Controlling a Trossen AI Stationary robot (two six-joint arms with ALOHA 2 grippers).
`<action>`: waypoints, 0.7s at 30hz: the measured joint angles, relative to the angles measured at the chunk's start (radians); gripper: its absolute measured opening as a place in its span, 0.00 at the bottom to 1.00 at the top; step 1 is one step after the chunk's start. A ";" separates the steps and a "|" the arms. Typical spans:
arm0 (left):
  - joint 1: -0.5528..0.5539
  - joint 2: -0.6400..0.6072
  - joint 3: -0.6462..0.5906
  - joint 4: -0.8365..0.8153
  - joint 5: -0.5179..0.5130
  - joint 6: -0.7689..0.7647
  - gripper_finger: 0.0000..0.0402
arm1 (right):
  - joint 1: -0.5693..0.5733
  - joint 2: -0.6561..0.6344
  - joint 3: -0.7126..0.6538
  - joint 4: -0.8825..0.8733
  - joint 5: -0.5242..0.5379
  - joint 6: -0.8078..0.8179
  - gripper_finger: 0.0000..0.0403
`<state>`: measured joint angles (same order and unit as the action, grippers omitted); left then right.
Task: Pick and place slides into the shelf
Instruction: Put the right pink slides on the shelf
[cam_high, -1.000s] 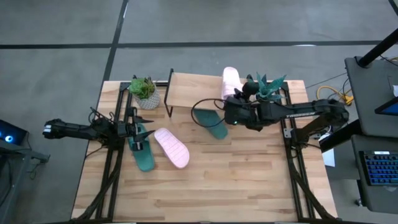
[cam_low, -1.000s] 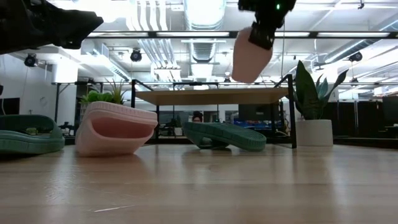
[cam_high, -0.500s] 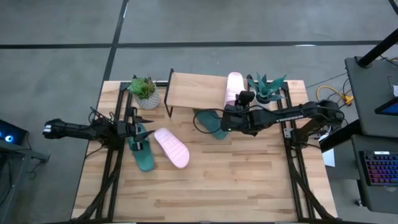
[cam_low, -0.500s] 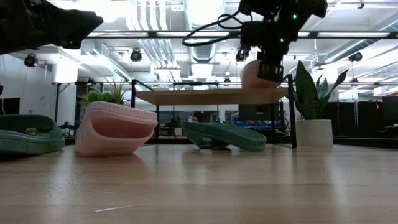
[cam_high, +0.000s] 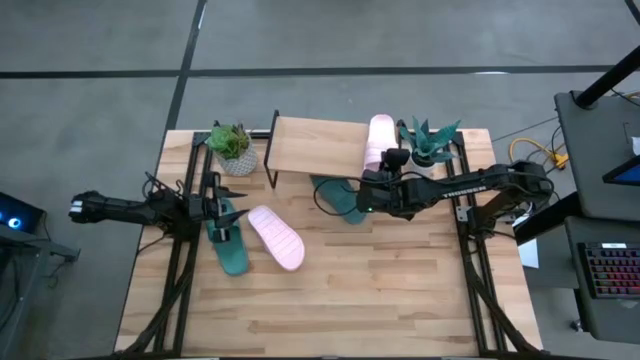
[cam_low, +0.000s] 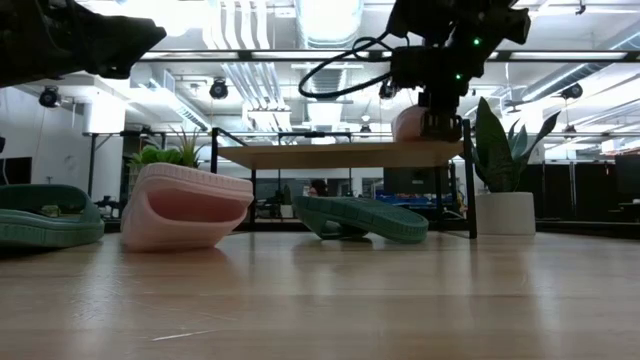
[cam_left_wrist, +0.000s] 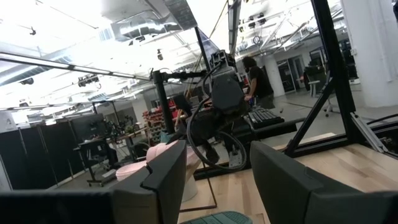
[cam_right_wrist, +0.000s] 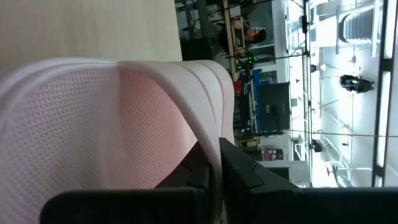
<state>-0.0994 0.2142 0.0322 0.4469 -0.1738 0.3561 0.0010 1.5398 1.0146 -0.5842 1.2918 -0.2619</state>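
Note:
One pink slide (cam_high: 378, 142) lies along the right end of the shelf's plank top (cam_high: 312, 146). My right gripper (cam_high: 388, 163) is shut on it, and it shows in the low view as well (cam_low: 410, 122). A second pink slide (cam_high: 275, 237) lies on the table, sole up. One green slide (cam_high: 340, 198) lies half under the shelf. The other green slide (cam_high: 229, 243) lies by the left arm. My left gripper (cam_left_wrist: 214, 180) is part open high over that slide's far end (cam_left_wrist: 211, 218) and touches nothing. My right gripper pinches the pink slide's ribbed strap (cam_right_wrist: 214, 134) at its edge between the two fingers (cam_right_wrist: 244, 173). It comes level from the table's near side, along the slide. The slide lies flat, with its sole on the shelf's plank (cam_low: 340, 155).
A leafy potted plant (cam_high: 232, 146) stands left of the shelf and a spiky one (cam_high: 430, 140) stands right of it, close to the right arm. The near half of the slatted table (cam_high: 330, 310) is bare wood. A person (cam_left_wrist: 255, 78) stands in the room beyond.
My right gripper has carried the pink slide down. The slide hung tilted well above the shelf before. It now lies flat on the right end of the plank. The gripper has stayed shut.

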 joint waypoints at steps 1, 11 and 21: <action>0.000 0.000 0.000 0.000 0.000 0.000 0.41 | 0.000 0.000 0.000 0.000 -0.009 0.000 0.03; 0.000 0.001 0.000 0.000 0.000 0.000 0.41 | -0.008 0.000 0.027 -0.006 -0.096 -0.011 0.03; 0.000 0.001 0.000 -0.001 0.000 0.000 0.41 | -0.008 0.000 0.031 -0.006 -0.114 -0.038 0.16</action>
<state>-0.0994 0.2153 0.0322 0.4458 -0.1738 0.3557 -0.0071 1.5398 1.0452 -0.5905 1.1780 -0.3000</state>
